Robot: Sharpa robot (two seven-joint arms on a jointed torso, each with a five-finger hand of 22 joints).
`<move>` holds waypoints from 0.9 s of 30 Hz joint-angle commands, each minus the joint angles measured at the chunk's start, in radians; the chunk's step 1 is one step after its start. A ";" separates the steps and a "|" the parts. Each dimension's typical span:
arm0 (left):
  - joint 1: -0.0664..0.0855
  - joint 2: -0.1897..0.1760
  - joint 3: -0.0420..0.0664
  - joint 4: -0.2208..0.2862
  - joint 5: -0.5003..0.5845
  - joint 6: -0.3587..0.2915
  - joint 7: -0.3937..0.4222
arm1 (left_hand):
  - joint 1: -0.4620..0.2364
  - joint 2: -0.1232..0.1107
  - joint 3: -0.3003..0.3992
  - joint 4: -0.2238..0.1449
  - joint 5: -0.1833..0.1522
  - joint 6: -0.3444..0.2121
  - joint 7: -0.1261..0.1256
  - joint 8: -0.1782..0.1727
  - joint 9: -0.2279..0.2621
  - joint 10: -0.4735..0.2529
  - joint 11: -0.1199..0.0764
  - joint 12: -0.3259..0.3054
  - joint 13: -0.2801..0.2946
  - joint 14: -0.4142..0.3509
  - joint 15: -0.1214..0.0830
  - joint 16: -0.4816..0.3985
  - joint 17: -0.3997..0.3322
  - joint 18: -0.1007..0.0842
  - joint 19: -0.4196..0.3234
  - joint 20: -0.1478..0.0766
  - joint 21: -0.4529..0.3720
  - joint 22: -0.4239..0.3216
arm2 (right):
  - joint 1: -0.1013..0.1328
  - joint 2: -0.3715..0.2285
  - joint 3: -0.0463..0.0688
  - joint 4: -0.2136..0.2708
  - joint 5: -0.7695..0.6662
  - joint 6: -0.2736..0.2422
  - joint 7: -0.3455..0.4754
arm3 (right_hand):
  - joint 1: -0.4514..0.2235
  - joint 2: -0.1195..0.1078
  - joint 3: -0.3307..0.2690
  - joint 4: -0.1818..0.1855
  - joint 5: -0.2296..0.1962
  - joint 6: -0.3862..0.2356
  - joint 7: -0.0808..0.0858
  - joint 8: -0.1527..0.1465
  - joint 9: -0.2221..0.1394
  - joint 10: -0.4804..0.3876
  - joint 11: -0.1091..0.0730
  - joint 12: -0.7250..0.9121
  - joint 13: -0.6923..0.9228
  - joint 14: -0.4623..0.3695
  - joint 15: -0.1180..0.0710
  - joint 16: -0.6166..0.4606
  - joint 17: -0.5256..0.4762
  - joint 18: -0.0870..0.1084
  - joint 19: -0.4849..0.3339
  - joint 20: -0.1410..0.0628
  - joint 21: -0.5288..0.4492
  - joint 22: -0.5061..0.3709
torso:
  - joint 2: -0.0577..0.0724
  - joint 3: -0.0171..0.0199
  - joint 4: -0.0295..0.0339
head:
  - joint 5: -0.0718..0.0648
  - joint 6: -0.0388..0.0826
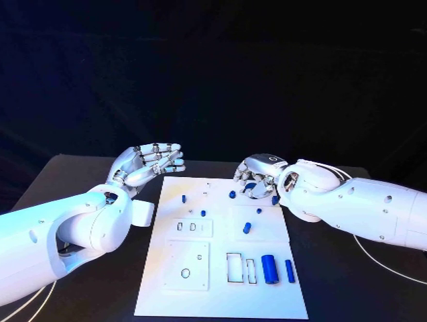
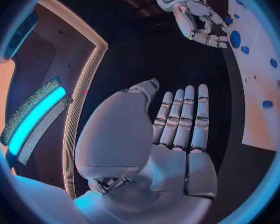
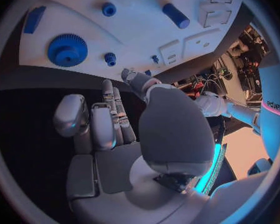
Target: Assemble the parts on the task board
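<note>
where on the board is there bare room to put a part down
Free: the task board's near strip below the long blue cylinder, and the white patch between the left recessed block and the slots. Crowded: the far end, where small blue pieces sit by the right hand.

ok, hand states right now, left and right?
Left hand: open, fingers straight, holding nothing.
Right hand: fingers curled, nothing visible in it; cannot be told.

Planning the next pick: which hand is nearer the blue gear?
Right. The right hand hovers directly over the gear at the board's far edge. The left hand is off the board's far left corner, fingers empty.
</note>
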 commanded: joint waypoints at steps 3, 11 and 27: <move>0.005 0.000 0.001 0.007 -0.007 0.017 0.001 | 0.000 -0.010 0.006 0.001 -0.005 -0.007 0.044 -0.004 -0.001 -0.003 0.007 -0.005 -0.002 -0.007 0.001 -0.007 0.002 0.013 0.000 0.002 0.006 0.000 | -0.001 0.018 0.000 -0.016 -0.057 0.020 -0.040 | 0.001 -0.004 -0.003 0.005 -0.004 -0.012 0.000 -0.007 0.005 -0.016 0.000 -0.006 0.005 0.053 0.008 0.037 0.037 -0.017 0.017 0.001 0.032 0.045 | 0.012 0.0007 0.0057 | -0.001 0.003; 0.008 -0.001 0.002 0.011 -0.007 0.016 0.000 | 0.000 -0.011 0.006 0.001 -0.005 -0.007 0.044 -0.005 -0.001 -0.003 0.008 -0.006 -0.002 -0.009 0.002 -0.008 0.002 0.013 0.000 0.002 0.006 0.000 | -0.005 0.038 0.000 -0.041 -0.062 0.037 -0.045 | 0.001 -0.003 -0.007 0.008 -0.005 -0.015 0.000 -0.009 0.008 -0.023 0.001 -0.006 0.008 0.055 0.009 0.059 0.059 -0.022 0.028 0.002 0.055 0.078 | 0.022 0.0018 0.0076 | 0.002 0.002; 0.011 0.001 0.002 0.007 -0.008 0.016 -0.002 | 0.000 -0.011 0.007 0.000 -0.005 -0.008 0.044 -0.005 -0.001 -0.004 0.008 -0.007 -0.002 -0.010 0.002 -0.009 0.002 0.013 0.001 0.002 0.007 0.000 | -0.020 0.060 -0.001 -0.068 -0.063 0.053 -0.038 | 0.003 0.005 -0.007 0.013 -0.004 -0.010 0.000 -0.006 0.014 -0.021 0.001 -0.003 0.013 0.056 0.010 0.079 0.077 -0.027 0.038 0.004 0.077 0.111 | 0.034 0.0068 0.0101 | 0.006 0.000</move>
